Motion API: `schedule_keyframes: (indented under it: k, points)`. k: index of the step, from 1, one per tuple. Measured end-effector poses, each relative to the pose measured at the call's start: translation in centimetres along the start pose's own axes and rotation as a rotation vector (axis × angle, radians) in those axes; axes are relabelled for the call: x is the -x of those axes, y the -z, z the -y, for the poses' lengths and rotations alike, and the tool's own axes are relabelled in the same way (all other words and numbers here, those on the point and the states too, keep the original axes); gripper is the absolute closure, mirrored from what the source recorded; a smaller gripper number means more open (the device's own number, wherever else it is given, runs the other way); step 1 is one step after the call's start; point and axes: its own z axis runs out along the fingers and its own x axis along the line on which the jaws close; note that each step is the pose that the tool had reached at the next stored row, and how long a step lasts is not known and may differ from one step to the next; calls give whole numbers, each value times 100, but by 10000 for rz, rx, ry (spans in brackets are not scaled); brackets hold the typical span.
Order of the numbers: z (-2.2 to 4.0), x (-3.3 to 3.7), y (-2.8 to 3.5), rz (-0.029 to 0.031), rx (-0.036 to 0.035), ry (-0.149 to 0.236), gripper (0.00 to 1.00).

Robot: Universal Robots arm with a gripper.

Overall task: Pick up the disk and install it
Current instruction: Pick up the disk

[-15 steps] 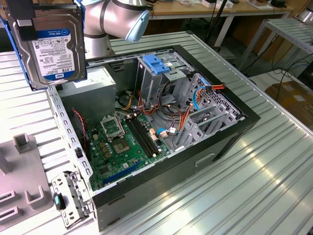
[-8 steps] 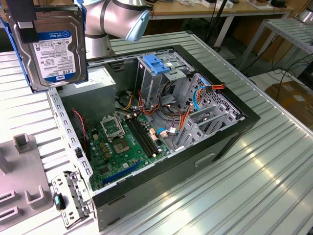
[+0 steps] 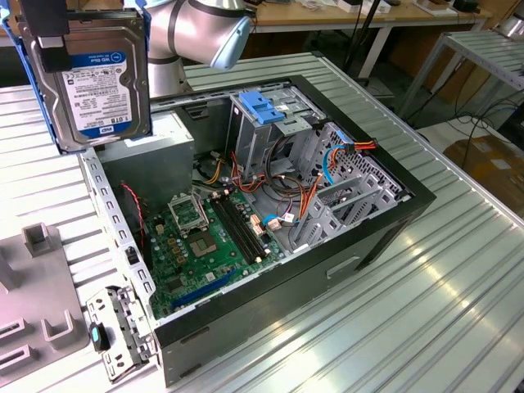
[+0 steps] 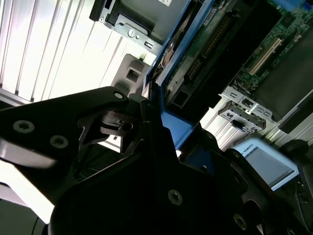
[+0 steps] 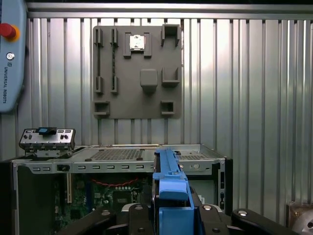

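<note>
The gripper (image 5: 173, 218) is clenched on the disk (image 3: 98, 78), gripping its blue frame and holding it upright in the air over the open computer case (image 3: 393, 225) on the ribbed metal table (image 3: 458, 311).

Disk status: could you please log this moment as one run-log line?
tool: shut on the disk | disk: held in air, outside the open computer case | install: not yet done
</note>
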Motion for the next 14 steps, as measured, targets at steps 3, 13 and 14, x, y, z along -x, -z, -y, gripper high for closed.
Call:
schedule_keyframes:
  k: [3, 13, 14]
  points:
    - [33, -2, 0, 0, 0, 0, 63]
    - [46, -88, -3, 1, -2, 0, 63]
    - [57, -88, -3, -2, -1, 0, 63]
